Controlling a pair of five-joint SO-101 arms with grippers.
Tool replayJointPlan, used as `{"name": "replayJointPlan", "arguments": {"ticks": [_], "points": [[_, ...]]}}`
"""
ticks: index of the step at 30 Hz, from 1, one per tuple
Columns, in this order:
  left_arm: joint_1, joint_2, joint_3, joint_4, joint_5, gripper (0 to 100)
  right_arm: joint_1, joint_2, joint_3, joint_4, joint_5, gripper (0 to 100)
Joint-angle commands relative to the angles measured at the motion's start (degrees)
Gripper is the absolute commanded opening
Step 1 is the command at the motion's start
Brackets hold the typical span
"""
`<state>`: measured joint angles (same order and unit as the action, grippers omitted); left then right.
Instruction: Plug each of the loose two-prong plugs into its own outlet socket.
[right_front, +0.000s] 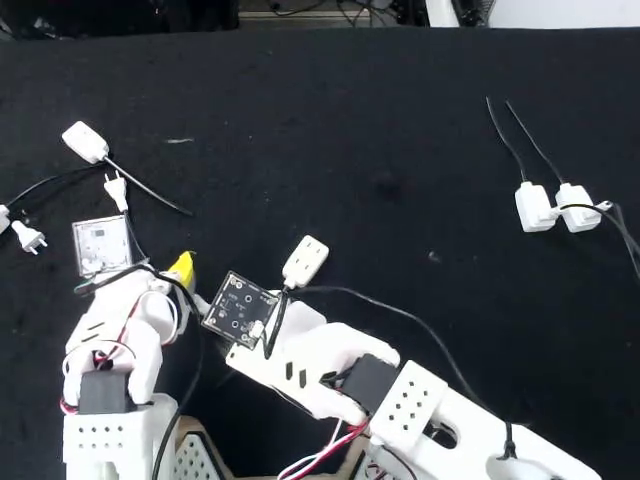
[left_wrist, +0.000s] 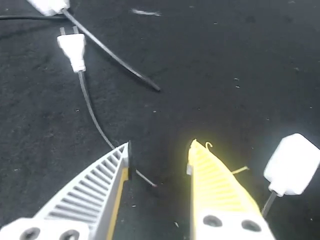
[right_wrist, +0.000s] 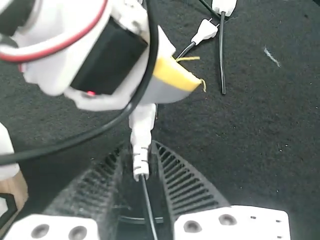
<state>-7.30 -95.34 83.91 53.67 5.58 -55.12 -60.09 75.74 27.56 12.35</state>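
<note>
My right gripper (right_wrist: 141, 150) is shut on a white two-prong plug (right_wrist: 141, 122), whose cable runs back between the black fingers. The plug's front end is hidden under the left arm's yellow finger (right_wrist: 172, 75). My left gripper (left_wrist: 159, 150) stands open just above the cloth with nothing between its fingers; from above the left gripper (right_front: 168, 272) sits by the right arm's wrist board (right_front: 238, 308). A loose white plug (left_wrist: 73, 47) lies ahead of it, near a white socket (right_front: 85, 142). Another loose plug (right_front: 28, 238) lies at the left edge. A second white socket (right_front: 305, 260) lies beside the right wrist.
Two white plug-and-socket pairs (right_front: 555, 207) lie joined at the far right with thin black cables. A small square board is mounted on the left arm's wrist. Black cables cross the cloth at the left and under the right arm. The two arms are crowded together at the front.
</note>
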Motion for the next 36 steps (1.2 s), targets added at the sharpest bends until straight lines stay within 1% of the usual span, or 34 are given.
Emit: {"name": "replayJointPlan", "arguments": {"ticks": [1,29,32,36], "points": [[-1.1,-0.4,-0.4,-0.7,-0.4,20,-1.1,-2.2,-1.3,0.2,-0.1,1.1],[-1.5,-0.4,0.9,-0.4,-0.4,20,-1.0,-2.2,-3.1,0.1,-0.4,1.1],[-1.5,-0.4,0.9,-0.3,-1.9,20,-1.0,-2.2,-3.1,0.1,-0.4,1.1],[-1.5,-0.4,0.9,-0.2,-2.2,20,-1.0,-2.2,-3.2,0.1,-0.4,1.1]]}}
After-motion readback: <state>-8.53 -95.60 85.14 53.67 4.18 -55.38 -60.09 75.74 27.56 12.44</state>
